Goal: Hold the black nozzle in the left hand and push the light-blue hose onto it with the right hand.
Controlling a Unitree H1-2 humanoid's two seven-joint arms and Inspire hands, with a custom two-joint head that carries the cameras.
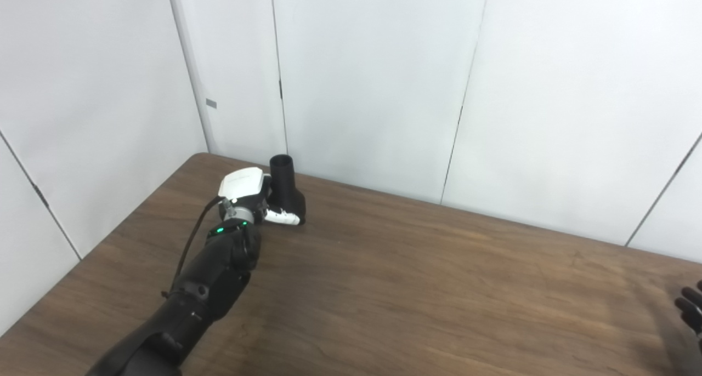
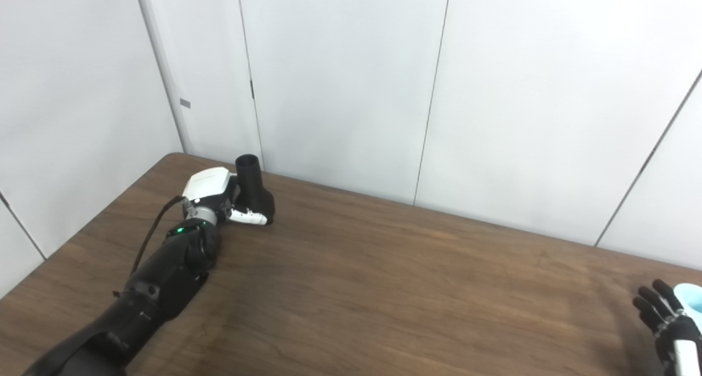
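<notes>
The black nozzle (image 1: 286, 188) stands upright on the brown table (image 1: 417, 277) near the far left corner, its open round mouth facing up. My left hand (image 1: 248, 194), with its white back toward me, is wrapped around the nozzle's lower body, and the white thumb (image 1: 283, 218) crosses in front of its base. My right hand (image 2: 664, 317) is at the far right edge of the picture, low over the table, its black fingers spread and pointing up. The end of the light-blue hose (image 2: 692, 298) shows just beyond those fingers, cut off by the frame edge.
White wall panels (image 1: 373, 80) rise right behind the table's far edge, close to the nozzle. The table's left edge runs diagonally beside my left arm (image 1: 203, 288). A black cable (image 1: 192, 239) hangs along the left forearm.
</notes>
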